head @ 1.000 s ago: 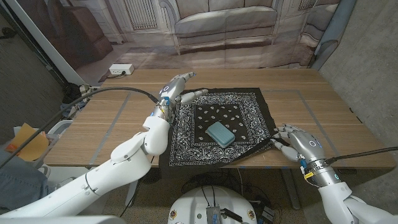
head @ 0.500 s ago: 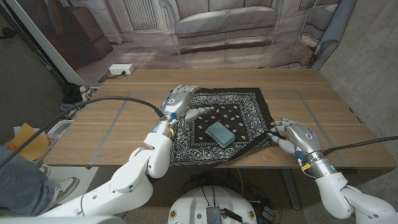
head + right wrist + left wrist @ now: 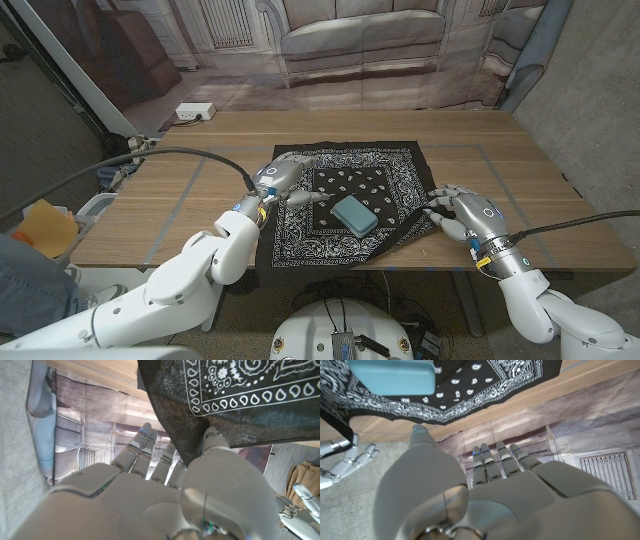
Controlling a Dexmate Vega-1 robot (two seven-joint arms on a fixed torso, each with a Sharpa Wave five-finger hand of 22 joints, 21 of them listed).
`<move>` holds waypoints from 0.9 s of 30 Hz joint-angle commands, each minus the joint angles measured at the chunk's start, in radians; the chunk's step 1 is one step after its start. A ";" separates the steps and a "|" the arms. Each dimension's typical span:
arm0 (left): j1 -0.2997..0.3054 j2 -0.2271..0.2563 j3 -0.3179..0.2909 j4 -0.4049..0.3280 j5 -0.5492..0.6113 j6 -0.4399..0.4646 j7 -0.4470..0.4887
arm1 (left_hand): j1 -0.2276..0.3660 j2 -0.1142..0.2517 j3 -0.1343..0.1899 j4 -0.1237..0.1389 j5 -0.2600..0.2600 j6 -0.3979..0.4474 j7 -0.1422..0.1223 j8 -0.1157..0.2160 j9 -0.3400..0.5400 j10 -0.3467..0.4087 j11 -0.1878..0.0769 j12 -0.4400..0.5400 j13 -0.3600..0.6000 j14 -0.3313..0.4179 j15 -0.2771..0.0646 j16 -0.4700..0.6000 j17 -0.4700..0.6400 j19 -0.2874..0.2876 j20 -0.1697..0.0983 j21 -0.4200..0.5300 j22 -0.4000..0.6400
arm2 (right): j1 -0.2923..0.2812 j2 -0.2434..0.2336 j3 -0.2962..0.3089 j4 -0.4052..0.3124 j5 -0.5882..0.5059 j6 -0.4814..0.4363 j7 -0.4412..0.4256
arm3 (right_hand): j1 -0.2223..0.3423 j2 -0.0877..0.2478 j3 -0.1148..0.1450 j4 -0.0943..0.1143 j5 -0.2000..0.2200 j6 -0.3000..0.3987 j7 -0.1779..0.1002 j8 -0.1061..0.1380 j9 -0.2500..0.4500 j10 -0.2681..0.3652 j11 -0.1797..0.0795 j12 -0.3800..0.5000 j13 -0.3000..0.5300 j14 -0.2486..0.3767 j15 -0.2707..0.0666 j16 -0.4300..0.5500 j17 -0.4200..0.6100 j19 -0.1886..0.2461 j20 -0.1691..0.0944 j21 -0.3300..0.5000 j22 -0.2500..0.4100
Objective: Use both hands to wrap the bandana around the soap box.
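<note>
I see the bandana [image 3: 355, 205] spread on the wooden table [image 3: 500, 165], black with a white paisley border. Its near edge hangs over the table's front edge. The soap box [image 3: 354, 213], teal and rounded, lies on the cloth near its middle, between my two hands.

My left hand [image 3: 282, 178] is over the left part of the bandana. Its fingers [image 3: 305, 198] reach toward the soap box, and the box sits just beyond the fingertips, apart from them. In the left wrist view the left hand [image 3: 485, 495] shows its fingers held close together and roughly straight, with the thumb set apart to one side; nothing is between thumb and fingers. The fingertips do not touch the cloth. In that view the soap box [image 3: 392, 376] lies past the thumb tip on the bandana [image 3: 470, 385].

My right hand [image 3: 462, 215] is at the bandana's near right corner. A fold of the cloth rises from the table to the fingers [image 3: 438, 208], which are curled on it. In the right wrist view the right hand [image 3: 165, 495] has a bunched strip of the bandana [image 3: 220, 400] running down between its thumb and the neighbouring fingers [image 3: 142, 445], so the cloth is pinched there. The soap box lies well beyond these fingertips, toward the cloth's middle.

A white power strip [image 3: 194, 112] lies on the table at its far left corner.
</note>
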 commanded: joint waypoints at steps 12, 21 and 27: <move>0.287 0.156 -0.090 -0.069 0.151 0.082 0.107 | 0.020 -0.027 -0.012 -0.017 0.019 0.000 -0.020 0.003 0.002 0.004 -0.028 0.003 0.000 0.010 -0.079 0.004 0.000 -0.003 -0.024 0.007 0.003 | 0.130 0.029 -0.102 -0.036 -0.113 -0.060 0.086 | 0.002 0.009 0.005 -0.004 -0.005 0.016 0.001 -0.003 0.003 0.009 0.003 -0.002 0.003 0.005 -0.075 -0.003 0.001 -0.002 -0.052 -0.004 0.005; 0.357 0.125 -0.043 -0.063 0.373 0.153 0.080 | 0.030 -0.034 -0.015 -0.023 0.027 -0.011 -0.028 -0.001 0.003 -0.002 -0.034 0.000 0.000 0.008 -0.083 0.003 0.000 -0.008 -0.021 0.006 0.003 | 0.173 0.046 -0.119 -0.022 -0.128 -0.038 0.102 | 0.002 0.009 0.006 -0.004 -0.008 0.018 0.001 -0.004 0.003 0.008 0.003 -0.005 0.003 0.005 -0.076 -0.003 0.001 -0.001 -0.053 -0.005 0.005; 0.406 0.106 -0.046 -0.060 0.453 0.168 0.048 | 0.033 -0.040 -0.019 -0.026 0.032 -0.022 -0.031 -0.005 0.003 -0.011 -0.034 -0.004 0.001 0.002 -0.086 0.001 0.001 -0.015 -0.016 0.005 0.003 | 0.192 0.049 -0.124 -0.023 -0.139 -0.033 0.119 | 0.002 0.008 0.005 -0.005 -0.010 0.020 0.001 -0.005 0.003 0.009 0.005 -0.006 0.003 0.007 -0.075 -0.003 0.001 -0.001 -0.052 -0.005 0.005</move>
